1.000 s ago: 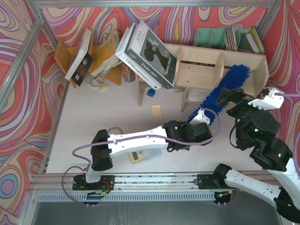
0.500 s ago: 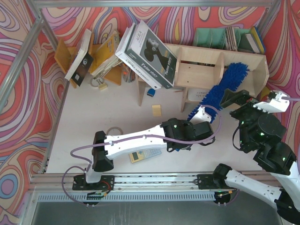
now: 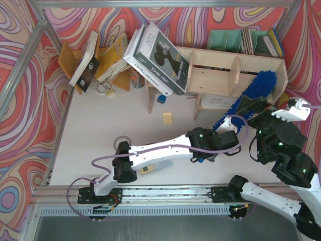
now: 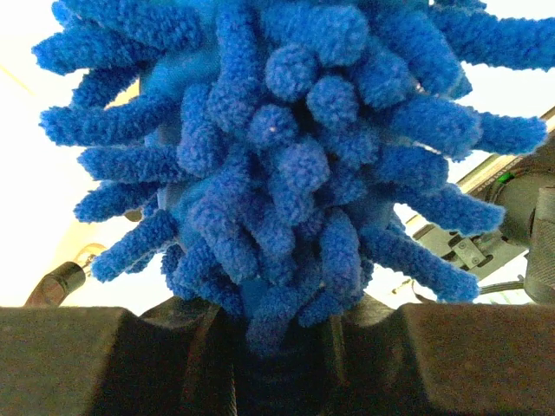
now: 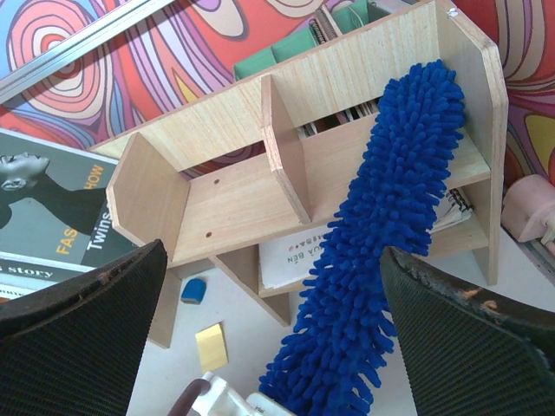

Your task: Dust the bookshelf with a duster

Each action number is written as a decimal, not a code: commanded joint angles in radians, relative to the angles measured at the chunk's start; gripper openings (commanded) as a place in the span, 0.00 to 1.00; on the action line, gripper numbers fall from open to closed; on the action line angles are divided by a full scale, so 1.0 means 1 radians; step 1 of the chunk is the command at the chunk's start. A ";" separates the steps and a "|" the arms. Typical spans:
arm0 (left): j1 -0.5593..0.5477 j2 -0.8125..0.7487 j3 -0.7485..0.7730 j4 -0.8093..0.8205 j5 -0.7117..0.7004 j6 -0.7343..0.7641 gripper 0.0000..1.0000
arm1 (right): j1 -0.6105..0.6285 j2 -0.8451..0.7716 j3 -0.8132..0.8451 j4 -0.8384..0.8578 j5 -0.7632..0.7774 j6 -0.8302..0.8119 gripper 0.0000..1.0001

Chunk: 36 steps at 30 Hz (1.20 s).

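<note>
Bookshelf [image 5: 234,204]: two tiers, with a printed booklet [image 5: 290,260] lying in the lower middle compartment. Duster [image 5: 390,234]: long axis diagonal, base low at the left arm, tip up inside the upper right compartment beside the end wall. Left gripper [image 4: 277,347]: jaws clamped on the duster base. Right gripper [image 5: 273,295]: jaws wide apart, holding nothing.

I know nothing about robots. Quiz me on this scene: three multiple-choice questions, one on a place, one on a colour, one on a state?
1. Where does the duster reach?
A. the upper right compartment of the bookshelf
B. the table only
C. the leaning books
2. What colour is it?
A. green
B. blue
C. yellow
3. How is the right gripper?
A. open, empty
B. shut on the duster
C. shut on a book
Answers: A, its head lies inside that compartment; B, bright blue fibres; A, its fingers stand wide apart.
</note>
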State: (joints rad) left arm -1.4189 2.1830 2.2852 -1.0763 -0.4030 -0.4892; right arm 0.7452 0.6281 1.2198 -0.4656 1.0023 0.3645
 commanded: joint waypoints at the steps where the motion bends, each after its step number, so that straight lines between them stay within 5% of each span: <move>1: -0.002 -0.019 0.016 -0.014 -0.010 0.019 0.00 | -0.001 -0.008 -0.004 0.001 0.016 0.012 0.99; 12: -0.002 -0.156 -0.166 -0.100 -0.203 -0.145 0.00 | 0.000 0.002 -0.023 0.016 0.010 0.016 0.99; 29: -0.004 -0.044 -0.043 0.048 -0.043 0.037 0.00 | -0.001 -0.001 -0.024 0.006 0.010 0.024 0.99; 36: -0.001 -0.162 -0.220 0.099 -0.131 0.021 0.00 | -0.001 0.005 -0.029 0.013 0.009 0.024 0.99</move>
State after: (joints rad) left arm -1.4250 2.1120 2.1628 -1.0294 -0.4683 -0.4698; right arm 0.7452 0.6289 1.1973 -0.4625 1.0012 0.3752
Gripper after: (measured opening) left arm 0.342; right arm 0.987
